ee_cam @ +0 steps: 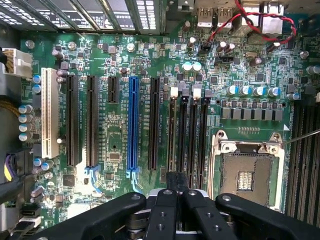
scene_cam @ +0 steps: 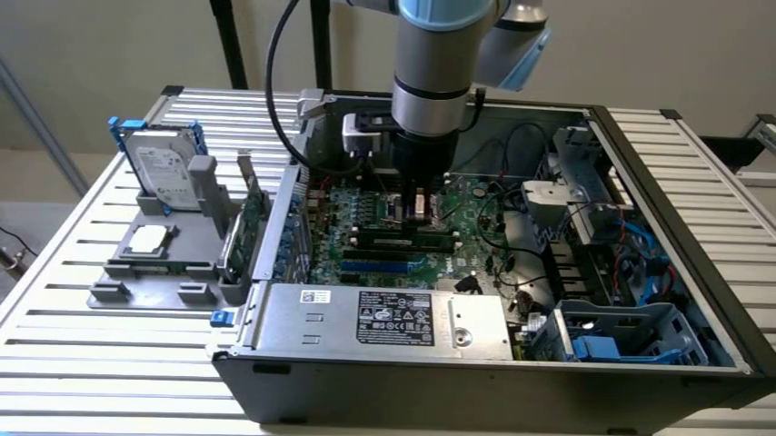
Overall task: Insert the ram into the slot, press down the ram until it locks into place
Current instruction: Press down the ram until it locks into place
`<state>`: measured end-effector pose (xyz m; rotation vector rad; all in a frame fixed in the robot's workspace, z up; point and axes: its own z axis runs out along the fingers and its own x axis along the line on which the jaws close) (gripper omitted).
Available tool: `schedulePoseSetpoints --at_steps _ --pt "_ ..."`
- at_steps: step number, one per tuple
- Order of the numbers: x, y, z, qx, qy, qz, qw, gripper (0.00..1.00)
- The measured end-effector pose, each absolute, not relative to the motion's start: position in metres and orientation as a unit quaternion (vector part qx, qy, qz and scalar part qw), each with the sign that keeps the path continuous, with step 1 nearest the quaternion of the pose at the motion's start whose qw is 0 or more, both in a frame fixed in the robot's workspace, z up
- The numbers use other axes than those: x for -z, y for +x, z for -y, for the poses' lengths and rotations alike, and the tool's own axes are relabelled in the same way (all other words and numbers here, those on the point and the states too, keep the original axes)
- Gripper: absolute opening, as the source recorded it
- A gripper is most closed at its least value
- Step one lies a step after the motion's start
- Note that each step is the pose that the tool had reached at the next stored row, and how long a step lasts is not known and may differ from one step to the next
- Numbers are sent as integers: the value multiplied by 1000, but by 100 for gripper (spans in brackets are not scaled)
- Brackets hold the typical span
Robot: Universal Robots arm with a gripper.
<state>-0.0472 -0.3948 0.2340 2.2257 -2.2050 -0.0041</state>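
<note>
— Item one, the tool?

— The gripper [scene_cam: 419,218], on the arm lowered into the open computer case [scene_cam: 715,300]. In the wrist view the gripper [ee_cam: 176,182] had its fingers [ee_cam: 164,212] pressed together, with no gap visible at the tips. They were poised over the near end of the memory bank.

— Item two, the ram?

— The ram [scene_cam: 401,240] was logged in the exterior view as a long dark strip with a green edge. It stood lengthwise on the motherboard, just in front of the gripper's tip. Whether the tips touched it could not be told.

— The slot?

— The slot [ee_cam: 173,135] was one of four parallel black sockets with end clips, lying between a black expansion socket and the CPU socket [ee_cam: 246,172]. Which of the four carried the strip could not be told.

— Other stock?

— A blue slot [ee_cam: 132,125] lay further from the CPU socket and a white slot [ee_cam: 49,112] beyond that. In the exterior view a labelled metal power supply [scene_cam: 376,318] sat at the case's near edge. A hard drive [scene_cam: 164,173] stood upright in a grey holder on the slatted table [scene_cam: 61,300], at the exterior view's left.
</note>
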Motion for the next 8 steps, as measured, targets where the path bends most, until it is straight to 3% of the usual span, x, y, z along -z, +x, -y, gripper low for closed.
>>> schedulePoseSetpoints --at_steps 8 --pt "-228 -47 395 2 710 704 4 11"
